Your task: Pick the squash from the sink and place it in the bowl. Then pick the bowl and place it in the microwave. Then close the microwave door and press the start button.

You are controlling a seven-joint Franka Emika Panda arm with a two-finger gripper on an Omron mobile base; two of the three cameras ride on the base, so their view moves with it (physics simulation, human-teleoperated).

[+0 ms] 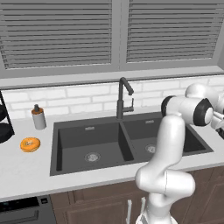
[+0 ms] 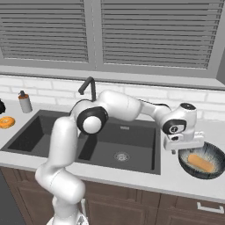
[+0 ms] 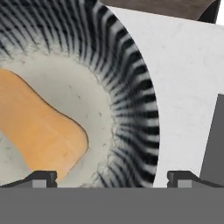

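The tan-orange squash (image 2: 200, 162) (image 3: 39, 131) lies inside the dark streaked bowl (image 2: 218, 154) (image 3: 131, 87), which stands on the counter right of the sink (image 2: 132, 134) (image 1: 74, 138). My gripper (image 2: 186, 148) (image 3: 112, 180) hangs just above the bowl's left rim, open and holding nothing. In the hand view one fingertip is over the squash's end and the other over the bare counter beside the rim. The microwave and its door are out of view.
A tall dark faucet (image 1: 124, 97) (image 2: 89, 87) rises behind the sink's divider. On the left counter sit an orange donut (image 1: 30, 144) (image 2: 6, 122) and a soap dispenser (image 1: 38, 117) (image 2: 25, 102). The window sill and blinds run along the back wall.
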